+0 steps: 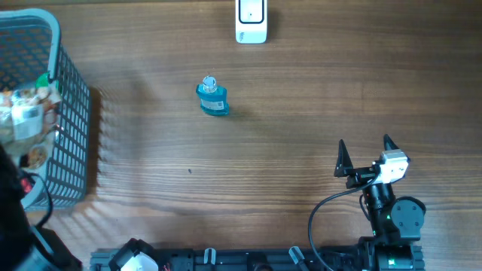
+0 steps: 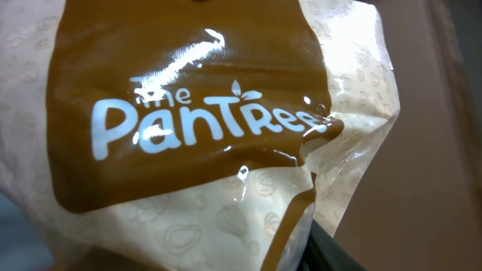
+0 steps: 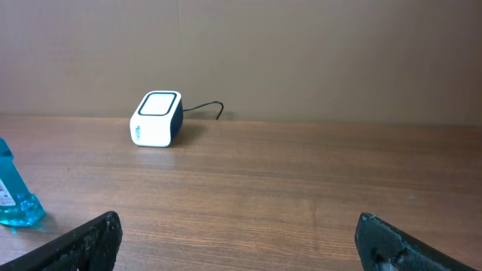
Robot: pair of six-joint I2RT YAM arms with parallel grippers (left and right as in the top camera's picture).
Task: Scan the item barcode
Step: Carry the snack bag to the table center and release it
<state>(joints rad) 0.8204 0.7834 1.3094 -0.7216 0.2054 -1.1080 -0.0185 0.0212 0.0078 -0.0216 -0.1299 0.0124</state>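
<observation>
A snack bag (image 2: 211, 128), brown and cream with white "The Pantree" lettering, fills the left wrist view. It lies right against my left gripper, which is shut on it; only one dark finger (image 2: 335, 252) shows at the bag's lower right edge. From overhead the bag (image 1: 26, 113) is out of view; the blue basket (image 1: 71, 120) is at the far left. The white scanner (image 1: 251, 22) stands at the table's far edge and is also visible in the right wrist view, scanner (image 3: 157, 119). My right gripper (image 1: 365, 150) (image 3: 241, 241) is open and empty.
A small blue bottle (image 1: 212, 98) (image 3: 11, 196) stands upright on the wooden table between the basket and the scanner. The basket holds other packaged items. The scanner's black cable (image 3: 207, 108) trails off behind it.
</observation>
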